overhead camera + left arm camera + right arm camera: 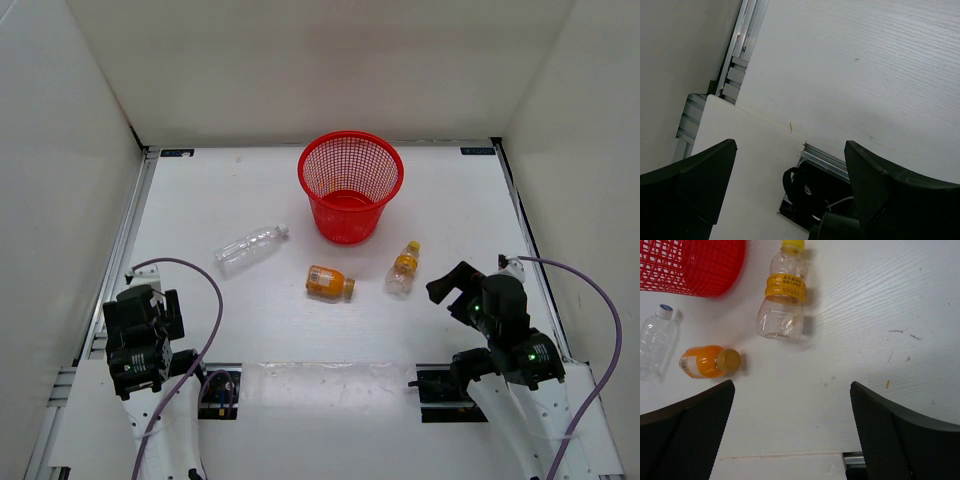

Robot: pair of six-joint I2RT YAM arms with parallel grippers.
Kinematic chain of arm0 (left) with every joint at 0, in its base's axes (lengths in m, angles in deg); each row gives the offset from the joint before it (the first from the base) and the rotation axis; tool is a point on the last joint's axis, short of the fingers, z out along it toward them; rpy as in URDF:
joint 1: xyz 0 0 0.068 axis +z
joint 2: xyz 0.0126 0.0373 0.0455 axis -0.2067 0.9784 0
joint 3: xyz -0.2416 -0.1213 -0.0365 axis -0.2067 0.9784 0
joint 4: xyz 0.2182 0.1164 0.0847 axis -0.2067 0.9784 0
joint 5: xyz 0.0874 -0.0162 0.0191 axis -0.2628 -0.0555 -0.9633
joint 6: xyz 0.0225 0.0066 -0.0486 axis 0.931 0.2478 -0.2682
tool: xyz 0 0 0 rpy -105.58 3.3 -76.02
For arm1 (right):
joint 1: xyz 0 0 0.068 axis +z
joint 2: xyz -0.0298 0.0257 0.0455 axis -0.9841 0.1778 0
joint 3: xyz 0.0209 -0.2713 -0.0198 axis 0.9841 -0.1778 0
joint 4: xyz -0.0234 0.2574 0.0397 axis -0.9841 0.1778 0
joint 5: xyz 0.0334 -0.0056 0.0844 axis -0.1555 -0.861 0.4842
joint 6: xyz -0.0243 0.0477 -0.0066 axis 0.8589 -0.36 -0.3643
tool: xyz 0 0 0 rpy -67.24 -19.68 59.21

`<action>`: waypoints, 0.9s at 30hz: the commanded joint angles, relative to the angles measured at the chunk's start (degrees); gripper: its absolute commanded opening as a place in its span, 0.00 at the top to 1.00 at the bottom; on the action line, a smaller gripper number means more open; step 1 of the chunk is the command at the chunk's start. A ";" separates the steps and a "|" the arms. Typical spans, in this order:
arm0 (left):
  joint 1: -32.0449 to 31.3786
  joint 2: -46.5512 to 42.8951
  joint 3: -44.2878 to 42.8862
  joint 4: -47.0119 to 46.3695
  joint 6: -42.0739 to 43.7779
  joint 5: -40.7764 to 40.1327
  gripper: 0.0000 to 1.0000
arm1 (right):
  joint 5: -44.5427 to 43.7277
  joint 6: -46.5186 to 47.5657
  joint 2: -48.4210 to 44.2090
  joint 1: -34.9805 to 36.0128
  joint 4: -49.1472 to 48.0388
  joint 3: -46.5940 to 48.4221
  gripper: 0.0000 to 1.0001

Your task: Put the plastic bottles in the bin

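White table, bin cropped, longer bottle clipped

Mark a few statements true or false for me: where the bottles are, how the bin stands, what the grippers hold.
1. The long clear bottle, the orange bottle and the orange-capped bottle all lie on the table, outside the bin. True.
2. The bin lies on its side. False: it stands upright, mouth up.
3. The right gripper holds the orange bottle. False: it is open and empty, short of the bottles.
4. The left gripper is open with nothing between its fingers. True.
5. In the top view, the long clear bottle is the farthest left of the three. True.
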 commanded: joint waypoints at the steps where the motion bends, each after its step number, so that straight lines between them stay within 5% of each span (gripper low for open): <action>1: 0.33 0.01 0.19 -0.24 -0.75 -0.13 0.00 | -0.45 -0.35 0.63 -0.30 -0.25 0.13 0.01; 7: 0.33 0.54 0.19 -0.24 -1.80 -1.80 0.00 | -2.39 1.67 8.00 -0.30 -0.78 2.93 0.01; 16: 0.33 1.07 0.19 -0.24 -1.29 -1.19 0.00 | 0.78 7.12 48.49 -0.82 -0.51 20.07 0.01; 27: -0.20 1.60 0.19 -0.24 -1.81 -1.71 0.00 | 7.72 8.44 66.96 -1.36 -8.33 23.86 0.01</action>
